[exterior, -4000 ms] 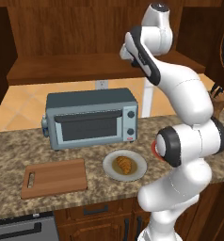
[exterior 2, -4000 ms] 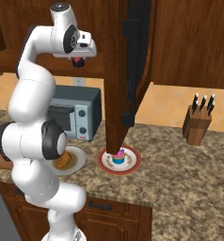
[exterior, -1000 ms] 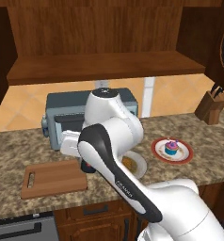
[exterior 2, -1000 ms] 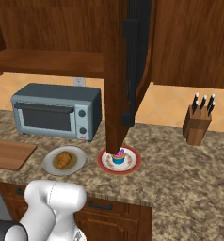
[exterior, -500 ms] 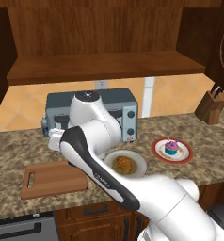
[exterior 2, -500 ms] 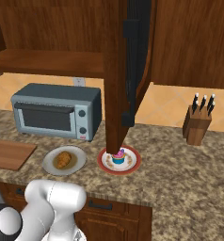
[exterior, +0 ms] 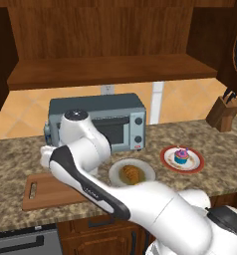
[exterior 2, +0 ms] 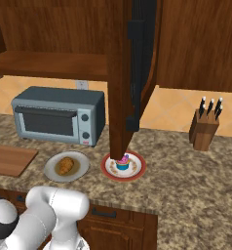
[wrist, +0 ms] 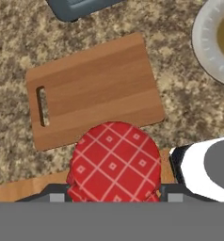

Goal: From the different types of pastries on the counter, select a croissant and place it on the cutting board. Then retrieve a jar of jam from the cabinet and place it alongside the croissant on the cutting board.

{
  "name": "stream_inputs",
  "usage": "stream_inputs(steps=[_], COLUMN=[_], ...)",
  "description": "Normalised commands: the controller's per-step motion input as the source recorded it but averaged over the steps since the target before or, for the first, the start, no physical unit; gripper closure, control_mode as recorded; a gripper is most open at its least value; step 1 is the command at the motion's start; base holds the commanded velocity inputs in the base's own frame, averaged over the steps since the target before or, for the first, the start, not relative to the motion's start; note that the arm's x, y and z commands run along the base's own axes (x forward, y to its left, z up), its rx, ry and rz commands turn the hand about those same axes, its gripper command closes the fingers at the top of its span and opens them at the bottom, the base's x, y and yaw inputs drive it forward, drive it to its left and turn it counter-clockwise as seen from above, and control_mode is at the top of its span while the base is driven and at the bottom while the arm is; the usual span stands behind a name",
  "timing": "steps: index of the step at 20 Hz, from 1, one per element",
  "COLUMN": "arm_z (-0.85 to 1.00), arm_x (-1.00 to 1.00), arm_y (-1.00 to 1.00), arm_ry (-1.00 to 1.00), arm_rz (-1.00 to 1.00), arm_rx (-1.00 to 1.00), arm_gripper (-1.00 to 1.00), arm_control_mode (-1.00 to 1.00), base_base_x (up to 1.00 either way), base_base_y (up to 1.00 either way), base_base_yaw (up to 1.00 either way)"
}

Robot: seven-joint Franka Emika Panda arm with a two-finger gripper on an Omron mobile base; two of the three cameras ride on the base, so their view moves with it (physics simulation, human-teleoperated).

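Observation:
In the hand view my gripper (wrist: pixel 116 197) is shut on the jar of jam (wrist: pixel 114 162), a round jar seen from above with a red checked lid. It hangs over the near edge of the cutting board (wrist: pixel 95 89), a reddish-brown wooden board with a slot handle. The board (exterior: pixel 46 191) lies on the counter left of a grey plate (exterior: pixel 146 169). The croissant (exterior: pixel 131 174) rests on that plate, also seen from the right (exterior 2: pixel 66 165). My arm bends low over the board and hides part of it.
A cupcake (exterior: pixel 180 156) stands on a red-rimmed plate to the right. The grey-blue toaster oven (exterior: pixel 98 122) sits behind the board and plate. A knife block (exterior 2: pixel 204 124) is at the far right. An open cabinet door (exterior 2: pixel 132 73) hangs over the counter.
The arm has swung down from the cabinet and, over the last second, further left across the cutting board. The croissant and the cupcake have stayed in place.

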Motion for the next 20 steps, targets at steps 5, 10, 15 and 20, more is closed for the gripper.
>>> stream_inputs(steps=[5,10,15,20], arm_z=[-0.07,-0.25,-0.32,-0.68], arm_x=[0.3,0.82,0.0,-0.01], arm_y=[0.4,-0.06,0.19,0.02], arm_ry=[-0.08,-0.07,0.0,0.08], arm_rz=[0.01,0.1,0.02,0.0], arm_rx=[0.01,-0.01,-0.02,-0.12], arm_gripper=[1.0,1.0,1.0,1.0], arm_control_mode=[-1.0,-1.0,-1.0,-1.0], base_base_x=[0.0,0.0,0.0,0.0], base_base_y=[0.0,0.0,0.0,0.0], base_base_yaw=[0.0,0.0,0.0,0.0])
